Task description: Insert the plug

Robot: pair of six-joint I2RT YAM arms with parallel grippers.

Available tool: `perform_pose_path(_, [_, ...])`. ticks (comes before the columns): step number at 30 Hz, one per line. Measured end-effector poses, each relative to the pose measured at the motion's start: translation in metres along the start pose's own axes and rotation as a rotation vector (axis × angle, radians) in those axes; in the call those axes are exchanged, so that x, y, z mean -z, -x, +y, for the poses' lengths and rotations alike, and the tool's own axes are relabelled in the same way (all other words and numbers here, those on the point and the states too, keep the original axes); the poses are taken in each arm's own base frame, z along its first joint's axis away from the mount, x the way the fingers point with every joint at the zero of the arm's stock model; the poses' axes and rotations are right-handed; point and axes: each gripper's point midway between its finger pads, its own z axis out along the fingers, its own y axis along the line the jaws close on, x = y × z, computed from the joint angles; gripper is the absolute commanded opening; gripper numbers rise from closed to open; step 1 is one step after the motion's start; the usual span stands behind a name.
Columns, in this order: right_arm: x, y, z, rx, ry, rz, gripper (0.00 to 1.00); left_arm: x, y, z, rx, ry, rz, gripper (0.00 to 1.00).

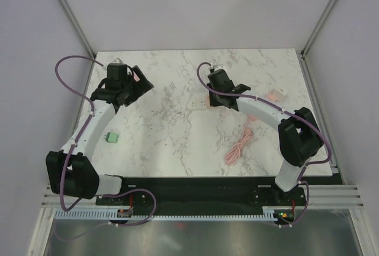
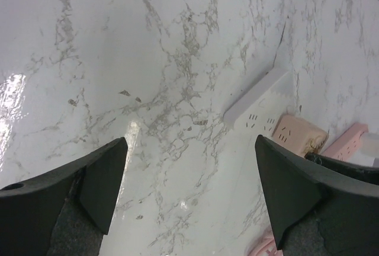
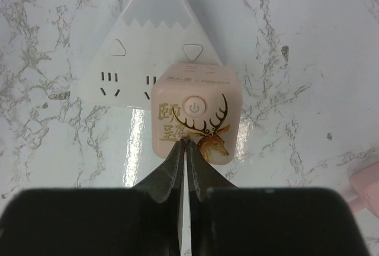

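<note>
Pink plug cube (image 3: 196, 112) hiding part of white socket strip (image 3: 127, 66), right gripper (image 3: 185, 144) pinched closed, left gripper (image 2: 190, 144) spread wide

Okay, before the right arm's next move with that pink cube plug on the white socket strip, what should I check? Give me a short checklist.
1. The pink cube plug with the gold deer print sits on the white mountain-shaped socket strip: ok.
2. Plug pushed fully home: cannot tell. The views from above show no side gap.
3. The right claw is shut, tips together over the plug's near edge, not clamping it: ok.
4. The left claw is open, empty and away from the strip: ok.
5. The bundled pink cable lies apart from the strip: ok.
</note>
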Motion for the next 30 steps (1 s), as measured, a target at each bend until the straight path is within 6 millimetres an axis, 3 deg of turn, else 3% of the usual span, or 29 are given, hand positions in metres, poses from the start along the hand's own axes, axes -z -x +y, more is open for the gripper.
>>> perform_pose_path(4, [0.002, 0.000, 0.005, 0.003, 0.031, 0.004, 0.17, -0.002, 0.018, 0.030, 0.104, 0.072, -0.024, 0.95])
perform_pose_path(8, [0.020, 0.010, 0.016, -0.004, 0.099, -0.022, 0.34, -0.006, 0.036, 0.062, 0.178, 0.152, -0.058, 0.96])
perform_pose_path(11, [0.049, 0.025, 0.022, -0.019, 0.160, -0.077, 0.65, -0.010, 0.053, 0.084, 0.217, 0.215, -0.084, 0.98])
perform_pose_path(12, [0.060, 0.031, 0.024, -0.023, 0.183, -0.105, 0.98, -0.013, 0.060, 0.090, 0.219, 0.232, -0.094, 0.98])
perform_pose_path(16, [0.094, 0.043, 0.030, -0.014, 0.260, -0.180, 0.98, -0.032, 0.093, 0.102, 0.131, 0.273, -0.113, 0.98])
perform_pose_path(21, [0.113, 0.047, 0.038, 0.003, 0.339, -0.221, 0.98, -0.075, 0.129, 0.106, -0.147, 0.278, -0.095, 1.00])
perform_pose_path(27, [0.131, 0.048, 0.033, 0.032, 0.363, -0.299, 0.98, -0.125, 0.147, 0.124, -0.433, 0.304, -0.030, 1.00])
perform_pose_path(30, [0.141, 0.055, 0.027, 0.051, 0.346, -0.350, 0.98, -0.146, 0.142, 0.135, -0.504, 0.300, 0.018, 1.00])
